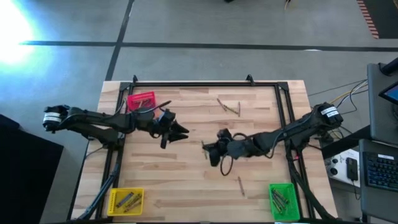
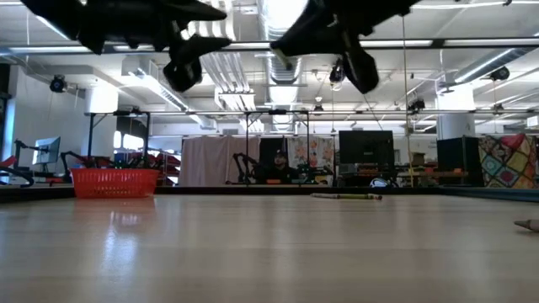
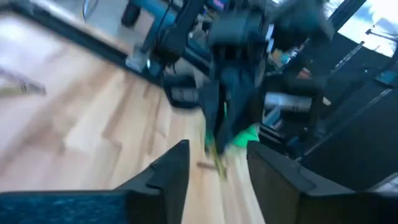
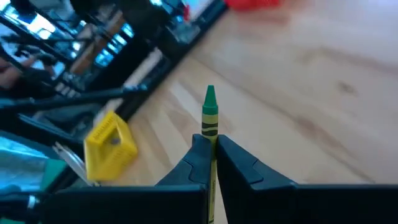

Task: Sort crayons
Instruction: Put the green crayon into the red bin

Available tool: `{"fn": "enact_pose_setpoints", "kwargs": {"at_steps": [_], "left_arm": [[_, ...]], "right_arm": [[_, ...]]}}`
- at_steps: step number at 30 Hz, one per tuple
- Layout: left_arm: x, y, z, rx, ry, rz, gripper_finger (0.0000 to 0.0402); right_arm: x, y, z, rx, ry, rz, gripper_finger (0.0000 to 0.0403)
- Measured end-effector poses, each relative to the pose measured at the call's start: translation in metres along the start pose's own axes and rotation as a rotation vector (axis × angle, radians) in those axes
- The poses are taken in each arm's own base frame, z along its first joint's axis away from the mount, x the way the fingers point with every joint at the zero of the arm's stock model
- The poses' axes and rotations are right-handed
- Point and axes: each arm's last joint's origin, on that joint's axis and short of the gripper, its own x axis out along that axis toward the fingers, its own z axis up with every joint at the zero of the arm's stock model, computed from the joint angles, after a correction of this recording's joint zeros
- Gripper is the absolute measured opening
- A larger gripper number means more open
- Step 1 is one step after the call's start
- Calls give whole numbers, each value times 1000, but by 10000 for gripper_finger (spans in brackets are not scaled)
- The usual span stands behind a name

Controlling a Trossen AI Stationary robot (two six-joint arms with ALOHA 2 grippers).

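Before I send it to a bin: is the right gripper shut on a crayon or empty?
Shut on one. In the right wrist view the right gripper pinches a green crayon, its tip poking out beyond the closed fingers.

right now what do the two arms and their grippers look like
Both arms are dark, near-black jointed links, each with a white band at the outer joint, seen from above. Black cables loop beside the left gripper and below the right gripper. Up close the left fingers are dark, flat and tapered, on a blue-tinted body; the right fingers are dark wedges.
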Motion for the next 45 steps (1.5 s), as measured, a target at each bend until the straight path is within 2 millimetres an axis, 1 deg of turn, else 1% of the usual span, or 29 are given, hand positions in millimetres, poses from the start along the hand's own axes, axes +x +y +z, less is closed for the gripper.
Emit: {"fn": "enact_pose_setpoints", "kwargs": {"at_steps": [2,4,8,12,16,18,21,23,25,27,30,32,39,41,43,45], "left_arm": [[-2,2,-7,-34,15,-11,158],[-2,2,-10,-48,21,-15,175],[2,-1,-9,-53,29,-25,195],[9,-3,-3,-49,24,-31,196],[14,-5,2,-48,25,-36,192],[17,-8,7,-35,6,-48,192],[21,-8,10,-10,10,-45,192],[22,-9,11,-1,16,-41,191],[26,-11,17,28,-7,-48,188],[28,-10,17,38,5,-41,177],[30,-11,19,57,2,-43,146],[32,-12,22,69,-2,-50,119],[30,-10,17,78,40,-53,15],[30,-10,16,69,48,-51,8],[30,-9,15,58,60,-43,12],[29,-7,12,46,85,-6,12]], "right_arm": [[2,3,11,-23,-33,9,9],[3,6,21,-66,-61,7,9],[7,10,37,-123,-62,46,9],[15,9,52,-125,-83,39,9],[15,16,73,-127,-134,65,9],[14,20,81,-144,-142,81,9],[13,25,87,-164,-157,94,9],[12,27,89,-176,-161,97,9],[12,27,88,-179,-157,96,9],[12,26,87,-183,-149,90,9],[12,26,87,-175,-143,86,9],[12,25,87,-164,-139,87,9],[12,25,85,-150,-122,90,9],[12,25,84,-137,-110,91,9],[13,24,84,-102,-97,83,11],[13,22,83,-104,-87,68,21]]}}
